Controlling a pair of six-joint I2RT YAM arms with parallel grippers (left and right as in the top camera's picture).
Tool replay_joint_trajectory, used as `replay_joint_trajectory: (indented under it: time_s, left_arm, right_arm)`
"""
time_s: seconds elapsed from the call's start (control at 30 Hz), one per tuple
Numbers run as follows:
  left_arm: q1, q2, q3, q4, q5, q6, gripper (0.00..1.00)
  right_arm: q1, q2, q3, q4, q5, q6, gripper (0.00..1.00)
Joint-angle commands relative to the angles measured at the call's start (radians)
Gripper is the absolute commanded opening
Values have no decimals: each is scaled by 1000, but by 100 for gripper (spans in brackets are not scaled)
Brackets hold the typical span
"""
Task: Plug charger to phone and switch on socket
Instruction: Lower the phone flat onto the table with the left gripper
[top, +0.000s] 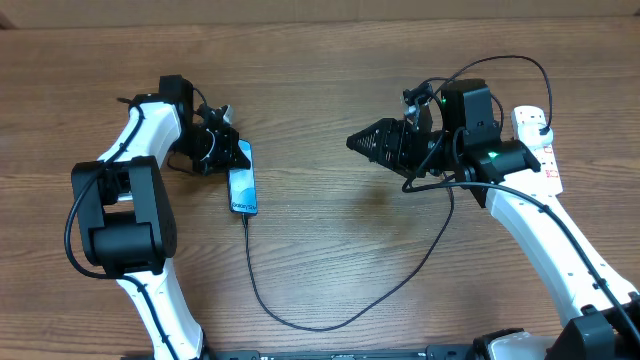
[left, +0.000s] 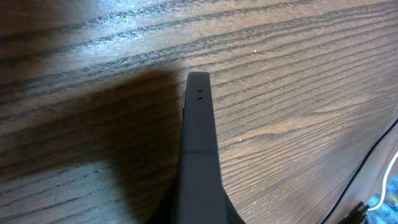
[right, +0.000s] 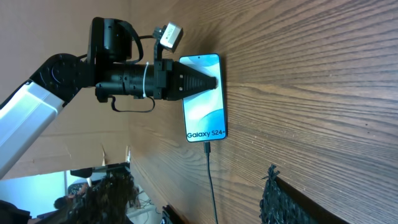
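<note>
At the left claw (top: 240, 154), the jaws are closed on the phone, and its narrow edge shows as a single dark blade between them. The grip is at the top end of the phone (top: 243, 185). The phone is held with its light-blue screen lit, extending away from this claw toward the table's near side.

At the phone's bottom edge, the end farthest from the left claw, the charger cable (right: 210, 177) joins the handset. From there it loops across the table and rises toward the right arm (top: 540, 230), which covers its far end.

The right claw (top: 352, 141) hovers well apart from the phone, fingertips pointing at it. Its jaws are spread wide and hold nothing. Behind this claw, just beside the right arm's outer side, lies the power strip (top: 532, 125), white with red markings. The arm partly hides it, and the switch position cannot be read.

Item count:
- arms: two
- claws: two
- phone: one
- charger cable: one
- power strip: one

The left arm (top: 125, 215) carries one small camera (right: 169, 34) above its claw.

The table (top: 330, 60) is brown wood with pronounced grain. Past its edge the right wrist view shows a beige wall and blurred clutter.
</note>
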Motion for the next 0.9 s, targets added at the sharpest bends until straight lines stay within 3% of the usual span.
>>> replay_joint_trajectory:
  time_s: [0.0, 0.5, 0.87]
  left_arm:
    - [-2, -7, -6, 1, 27, -7, 4]
    - [-2, -7, -6, -22, 24, -7, 13]
    - [-2, -7, -6, -39, 24, -7, 13]
  right_arm:
    - [-3, -5, 6, -5, 18, -9, 71]
    - [-3, -5, 6, -4, 18, -9, 71]
    - [-3, -5, 6, -5, 18, -9, 71]
